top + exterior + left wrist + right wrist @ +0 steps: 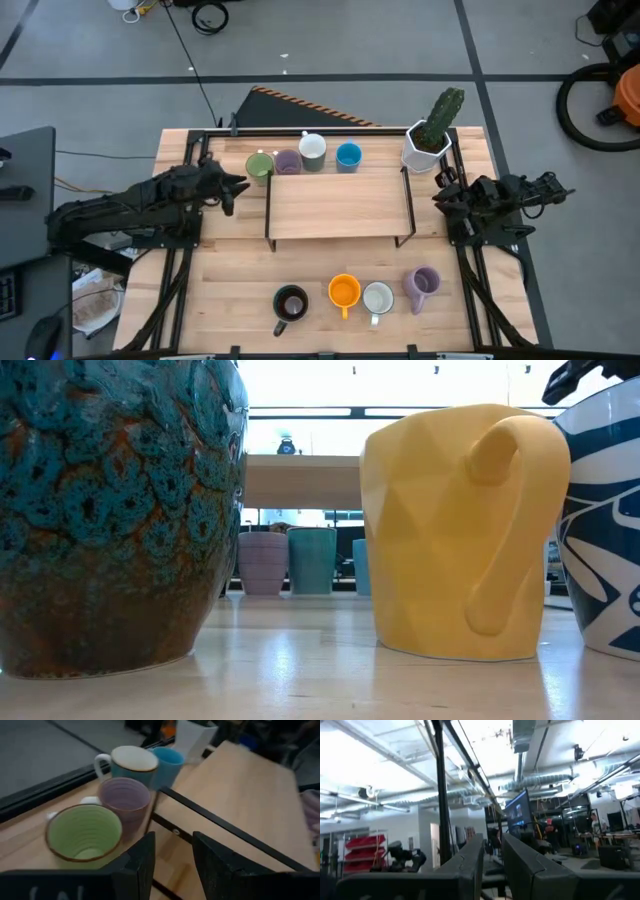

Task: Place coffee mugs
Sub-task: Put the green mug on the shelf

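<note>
Left claw (236,190): narrowly parted, empty, just beside green mug (259,167). Right claw (492,852): narrow gap, empty, aimed upward.

Risk: green mug touches lavender mug (287,162); an off-centre reach could knock the row.

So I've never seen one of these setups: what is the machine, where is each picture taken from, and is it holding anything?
It is a robot with two dark arms at a wooden table. The overhead picture shows the left hand by the green mug and the right hand near the cactus pot. Four mugs stand behind a small wooden shelf, four in front, the orange mug among them. The table-level picture looks past those front mugs. The other two come from cameras on the wrists: the left one sees the back row, the right one points up at the room. Both hands are slightly open and hold nothing.
</note>
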You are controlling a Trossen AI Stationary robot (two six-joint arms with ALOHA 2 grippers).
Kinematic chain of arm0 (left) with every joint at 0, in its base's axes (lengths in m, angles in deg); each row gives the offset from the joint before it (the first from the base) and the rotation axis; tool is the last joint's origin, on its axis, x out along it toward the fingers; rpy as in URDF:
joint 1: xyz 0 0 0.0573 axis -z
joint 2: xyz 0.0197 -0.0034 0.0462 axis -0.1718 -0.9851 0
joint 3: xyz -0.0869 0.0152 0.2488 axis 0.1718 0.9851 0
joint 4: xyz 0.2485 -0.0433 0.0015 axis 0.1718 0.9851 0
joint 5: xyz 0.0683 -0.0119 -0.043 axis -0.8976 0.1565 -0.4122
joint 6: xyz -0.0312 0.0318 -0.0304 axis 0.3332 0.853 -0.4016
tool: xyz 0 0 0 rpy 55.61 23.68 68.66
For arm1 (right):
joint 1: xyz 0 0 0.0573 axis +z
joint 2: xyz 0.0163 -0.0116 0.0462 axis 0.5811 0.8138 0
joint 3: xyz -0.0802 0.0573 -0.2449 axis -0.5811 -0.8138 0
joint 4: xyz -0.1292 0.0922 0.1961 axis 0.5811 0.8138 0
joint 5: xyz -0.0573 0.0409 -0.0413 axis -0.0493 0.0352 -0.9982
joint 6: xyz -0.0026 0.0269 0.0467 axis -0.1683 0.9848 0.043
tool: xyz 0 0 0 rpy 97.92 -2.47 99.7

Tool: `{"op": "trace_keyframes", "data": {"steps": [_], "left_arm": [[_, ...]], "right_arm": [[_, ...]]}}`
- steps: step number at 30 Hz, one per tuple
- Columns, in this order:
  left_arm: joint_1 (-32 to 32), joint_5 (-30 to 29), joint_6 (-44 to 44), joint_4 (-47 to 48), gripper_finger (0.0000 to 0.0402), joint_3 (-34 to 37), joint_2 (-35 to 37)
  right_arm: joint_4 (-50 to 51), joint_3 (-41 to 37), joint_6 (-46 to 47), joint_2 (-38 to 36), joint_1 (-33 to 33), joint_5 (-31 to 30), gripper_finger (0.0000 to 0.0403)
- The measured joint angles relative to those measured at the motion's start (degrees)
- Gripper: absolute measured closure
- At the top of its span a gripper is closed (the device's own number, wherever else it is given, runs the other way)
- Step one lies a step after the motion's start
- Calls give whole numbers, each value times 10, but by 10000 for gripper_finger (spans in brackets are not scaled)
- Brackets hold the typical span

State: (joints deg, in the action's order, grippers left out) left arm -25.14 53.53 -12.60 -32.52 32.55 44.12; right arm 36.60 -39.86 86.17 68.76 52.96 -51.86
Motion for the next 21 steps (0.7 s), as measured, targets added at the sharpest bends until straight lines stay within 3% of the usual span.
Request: {"op": "trace_keyframes", "data": {"steps": [4,7,11,21], "left_arm": [[-29,26,16,49,266,-61,-61],[-56,89,18,98,274,-107,-116],[-84,138,46,166,284,-156,-183],[-97,79,196,294,285,-234,-296]], "right_arm": [[3,5,-1,7,0,-54,325],[44,21,0,16,0,-92,325],[86,42,3,28,0,-105,325],[138,69,38,54,0,-97,325]]}}
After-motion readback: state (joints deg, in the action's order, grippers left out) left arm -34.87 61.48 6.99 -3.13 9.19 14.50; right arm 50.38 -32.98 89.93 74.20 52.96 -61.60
